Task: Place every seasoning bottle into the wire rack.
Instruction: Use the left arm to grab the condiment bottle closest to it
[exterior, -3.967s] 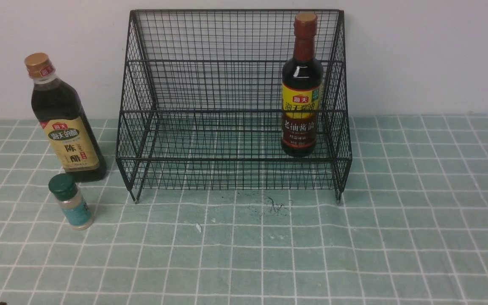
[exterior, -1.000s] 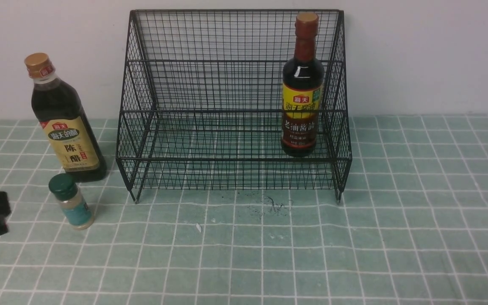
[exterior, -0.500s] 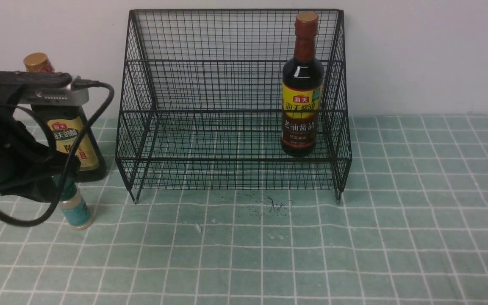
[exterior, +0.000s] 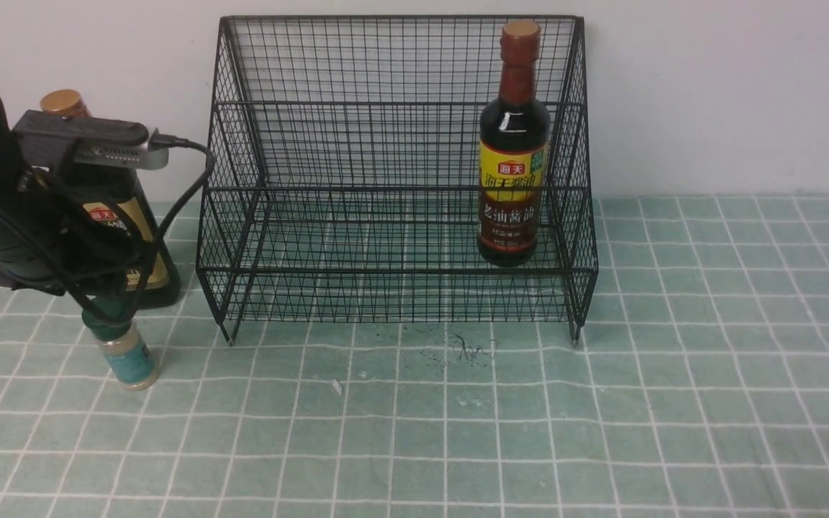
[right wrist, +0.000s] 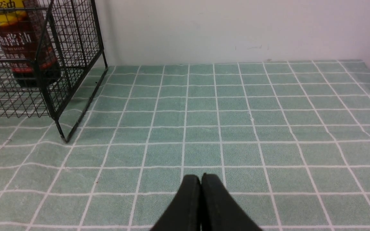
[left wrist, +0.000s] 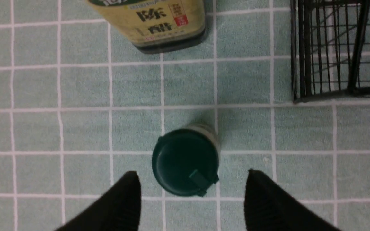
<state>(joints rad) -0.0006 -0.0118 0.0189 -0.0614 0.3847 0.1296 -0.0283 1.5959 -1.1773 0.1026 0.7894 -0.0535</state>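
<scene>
Taking the wire rack [exterior: 397,270] as the landmark, there is 1 rack, and 3 seasoning bottles are placed in or around it.

1 bottle is inside the rack: the soy sauce bottle [exterior: 514,173], dark, with a brown-red neck and a yellow-and-maroon label. It stands upright near the rack's right side panel, behind the front bars.

The other 2 bottles are outside, both to the left of the rack on the 1 checked tablecloth [exterior: 400,424]. The vinegar bottle [exterior: 162,284], with 1 gold cap and 1 beige label, stands just beside the rack's left side, partly hidden by the left arm [exterior: 47,208]. The green-capped shaker [exterior: 130,360], with 1 teal label, stands to the left of the rack and nearer the camera than the vinegar bottle.

There are 2 grippers. The left gripper [left wrist: 193,192] is left of the rack, its 2 fingers spread wide apart with the shaker's green cap showing between them; neither finger touches the cap, and it grips 0 bottles. The right gripper [right wrist: 203,179] has its 2 fingertips closed together with 0 things between them, and is well apart from the rack, on the near side.

1 pale wall [exterior: 731,93] rises behind the rack.
</scene>
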